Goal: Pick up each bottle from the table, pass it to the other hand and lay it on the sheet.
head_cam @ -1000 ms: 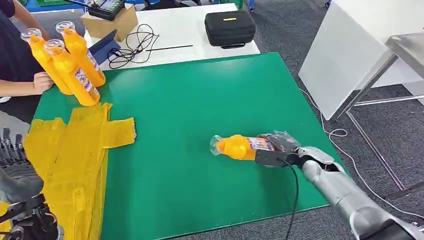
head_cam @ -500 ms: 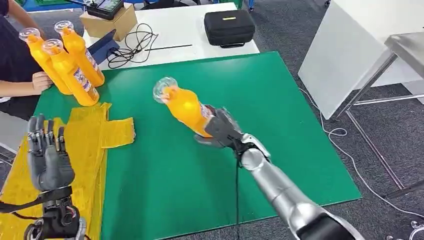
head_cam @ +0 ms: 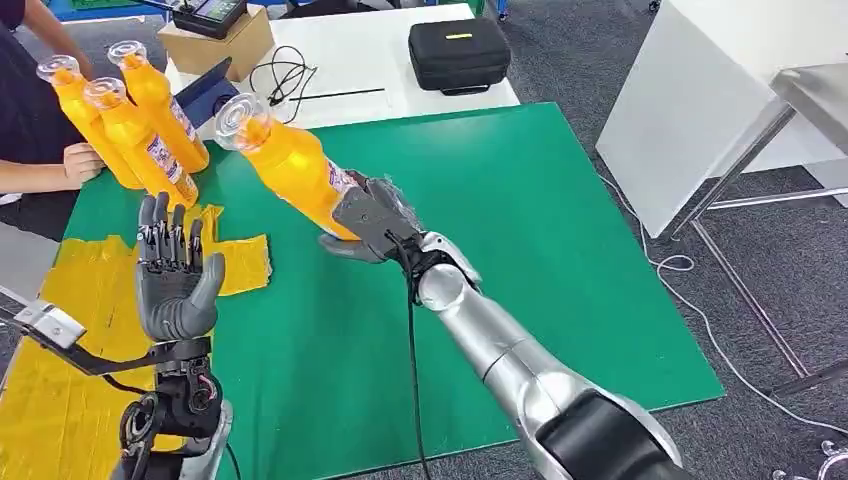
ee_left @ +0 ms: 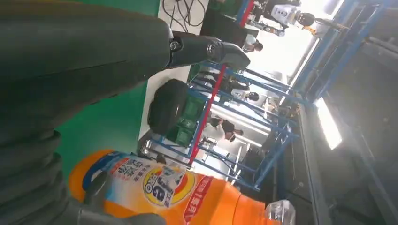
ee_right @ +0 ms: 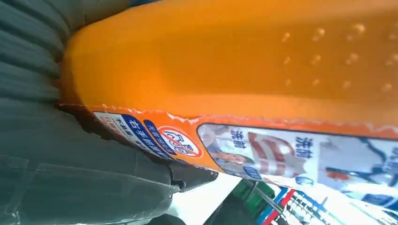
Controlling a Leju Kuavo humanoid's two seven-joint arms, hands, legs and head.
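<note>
The held bottle (head_cam: 290, 160) is orange with a clear cap and a label in white, blue and red. Three bottles (head_cam: 130, 125) standing at the back are the same orange. The sheet (head_cam: 90, 330) is yellow, the bench (head_cam: 520, 230) green. The case (head_cam: 460, 52) is black with a yellow mark. The right hand (head_cam: 372, 222) is dark grey, its arm silver.

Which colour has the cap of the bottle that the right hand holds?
Clear, see-through plastic cap on the orange bottle; the head view shows it best.

Glossy plastic bottle (head_cam: 290, 165), crinkled plastic sheet (head_cam: 90, 300)
</note>
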